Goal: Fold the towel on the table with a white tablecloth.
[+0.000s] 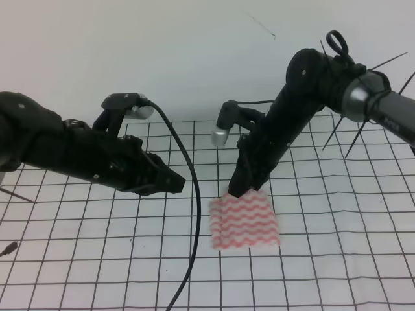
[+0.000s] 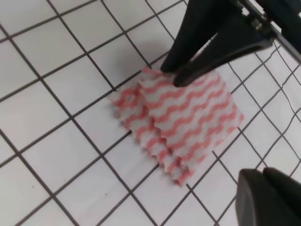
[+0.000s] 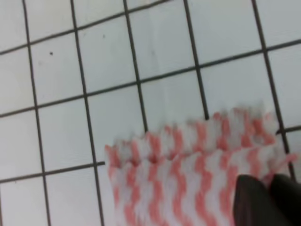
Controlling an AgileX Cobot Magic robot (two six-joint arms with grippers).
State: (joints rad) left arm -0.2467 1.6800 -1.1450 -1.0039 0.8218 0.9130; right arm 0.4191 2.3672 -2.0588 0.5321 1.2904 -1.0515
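The towel (image 1: 245, 223), red-pink and white with wavy stripes, lies folded in a small rectangle on the gridded white tablecloth (image 1: 97, 246) of the table. My right gripper (image 1: 235, 192) points down at the towel's far left corner, its tips together on the cloth edge (image 2: 170, 75). In the right wrist view the towel (image 3: 188, 160) fills the lower part and the dark fingers (image 3: 256, 200) sit at its right side. My left gripper (image 1: 180, 184) hovers left of the towel with its fingers (image 2: 268, 197) together and nothing in them. The towel (image 2: 188, 117) shows a stepped double layer along its left edge.
A black cable (image 1: 191, 214) hangs from the left arm and runs down across the tablecloth just left of the towel. A white wall (image 1: 194, 52) rises behind the table. Thin black cable-tie ends (image 1: 337, 133) stick out from the right arm.
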